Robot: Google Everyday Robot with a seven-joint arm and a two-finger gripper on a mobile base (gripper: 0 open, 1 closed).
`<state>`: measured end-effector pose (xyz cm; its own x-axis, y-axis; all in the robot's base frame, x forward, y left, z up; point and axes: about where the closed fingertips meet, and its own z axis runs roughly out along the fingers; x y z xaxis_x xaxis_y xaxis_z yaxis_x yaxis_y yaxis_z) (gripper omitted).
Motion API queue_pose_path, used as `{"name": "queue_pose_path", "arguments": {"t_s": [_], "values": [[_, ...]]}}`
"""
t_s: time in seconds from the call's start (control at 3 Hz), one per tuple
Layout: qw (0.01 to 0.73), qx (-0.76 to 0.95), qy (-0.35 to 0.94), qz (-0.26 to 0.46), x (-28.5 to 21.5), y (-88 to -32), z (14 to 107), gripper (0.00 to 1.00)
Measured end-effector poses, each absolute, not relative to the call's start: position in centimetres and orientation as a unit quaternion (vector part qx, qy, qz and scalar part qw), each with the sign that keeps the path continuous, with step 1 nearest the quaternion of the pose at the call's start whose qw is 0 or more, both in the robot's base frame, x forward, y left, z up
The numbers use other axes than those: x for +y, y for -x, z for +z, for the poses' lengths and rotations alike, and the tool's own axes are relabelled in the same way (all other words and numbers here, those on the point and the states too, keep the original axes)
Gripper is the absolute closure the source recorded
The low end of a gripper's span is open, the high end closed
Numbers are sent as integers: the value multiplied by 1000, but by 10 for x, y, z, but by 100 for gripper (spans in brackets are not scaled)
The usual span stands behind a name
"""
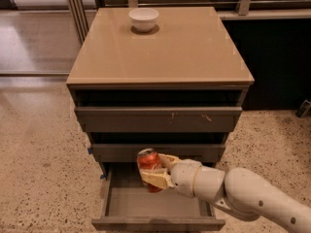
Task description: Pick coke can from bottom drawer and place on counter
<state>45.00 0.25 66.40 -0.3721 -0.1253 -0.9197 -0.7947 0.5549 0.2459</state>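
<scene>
Gripper [158, 170] sits over the back of the open bottom drawer [146, 223], its two cream fingers [154, 179] closed on the coke can [147, 160], one across the near side and one behind; the can stands nearly upright inside the drawer opening, its silver top level with the front of the middle drawer [121, 152]; whether its base clears the drawer floor is hard to tell. A thin metal can like this is probably light and stiff enough along its height, but smooth, slippery and easy to dent if squeezed hard; the sound place to hold it is around the middle of the round wall, where the fingers are now, not at the rim. The can is red-orange with white lettering; the drawer is shallow, with a plain dark front and a dull grey inside. The counter [184, 52] above is a glossy tan square, flat and hard, with a small white bowl [144, 18] near its far edge; the floor [43, 144] around is speckled stone.
</scene>
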Motion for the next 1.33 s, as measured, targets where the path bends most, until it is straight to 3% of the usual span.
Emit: {"name": "queue_pose_path", "arguments": {"t_s": [1.33], "values": [[571, 700, 405, 142, -25, -525, 860, 100]]}}
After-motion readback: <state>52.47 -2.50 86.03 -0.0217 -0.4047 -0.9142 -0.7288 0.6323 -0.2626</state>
